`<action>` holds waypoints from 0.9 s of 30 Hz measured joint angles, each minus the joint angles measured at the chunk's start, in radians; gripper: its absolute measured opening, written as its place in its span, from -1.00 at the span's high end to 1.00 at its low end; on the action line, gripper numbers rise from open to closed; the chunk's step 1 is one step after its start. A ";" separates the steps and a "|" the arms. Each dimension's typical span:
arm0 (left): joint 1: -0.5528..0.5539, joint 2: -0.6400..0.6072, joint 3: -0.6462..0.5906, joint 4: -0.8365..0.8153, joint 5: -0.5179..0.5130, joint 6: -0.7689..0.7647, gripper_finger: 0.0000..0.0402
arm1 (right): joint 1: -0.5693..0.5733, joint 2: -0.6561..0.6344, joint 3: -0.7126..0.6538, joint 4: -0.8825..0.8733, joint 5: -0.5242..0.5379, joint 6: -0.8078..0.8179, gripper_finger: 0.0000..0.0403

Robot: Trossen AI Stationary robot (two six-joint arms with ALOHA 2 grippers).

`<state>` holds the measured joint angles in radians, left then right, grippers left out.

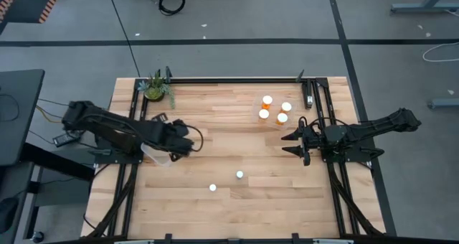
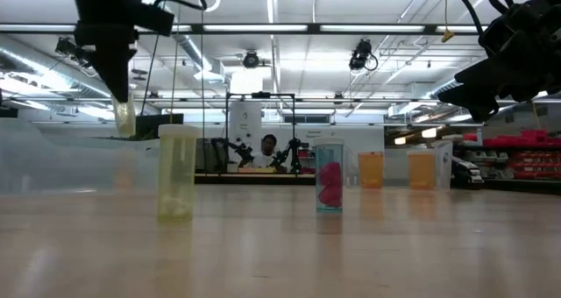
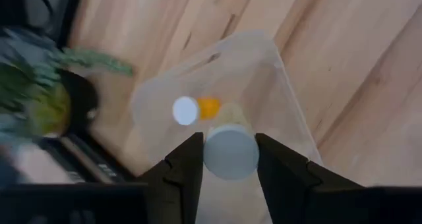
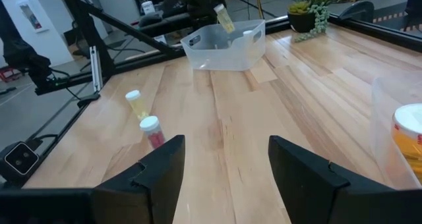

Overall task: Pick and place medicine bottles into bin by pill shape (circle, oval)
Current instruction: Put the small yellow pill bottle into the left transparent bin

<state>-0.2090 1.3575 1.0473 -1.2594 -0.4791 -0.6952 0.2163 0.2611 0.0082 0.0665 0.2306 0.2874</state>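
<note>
My left gripper (image 1: 176,147) hangs over a clear bin (image 1: 159,158) at the table's left and is shut on a medicine bottle (image 3: 229,151) with a white cap and a pale yellow body. In the bin stands a bottle (image 3: 188,110) with a white cap and orange body. Two small bottles (image 1: 239,175) (image 1: 212,188) stand on their bases in the table's near middle. A second clear bin (image 1: 276,111) at the far right holds several orange bottles. My right gripper (image 1: 287,144) waits open at the right, just near of that bin. My left gripper pinches the bottle between its two fingers at the cap end (image 3: 231,168). The fingers (image 2: 110,66) come from above, pointing steeply down. The bottle's yellow body (image 2: 125,116) hangs below them, slightly tilted, lifted clear over the bin.
A small potted plant (image 1: 155,87) stands at the far left corner, just beyond the left bin. Black frame rails (image 1: 315,100) run along the table's sides and far edge. Bare wood lies in the middle (image 1: 229,136).
</note>
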 joint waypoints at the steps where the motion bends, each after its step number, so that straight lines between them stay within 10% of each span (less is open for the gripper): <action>1: 0.009 -0.018 -0.027 0.035 0.017 -0.004 0.28 | 0.000 0.000 0.000 0.000 0.000 0.000 -0.12; 27: 0.207 -0.017 -0.230 0.346 0.169 0.065 0.31 | 0.000 0.000 0.000 0.000 0.000 0.000 -0.12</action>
<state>-0.0017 1.3410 0.8173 -0.9134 -0.3103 -0.6299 0.2161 0.2611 0.0082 0.0665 0.2306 0.2874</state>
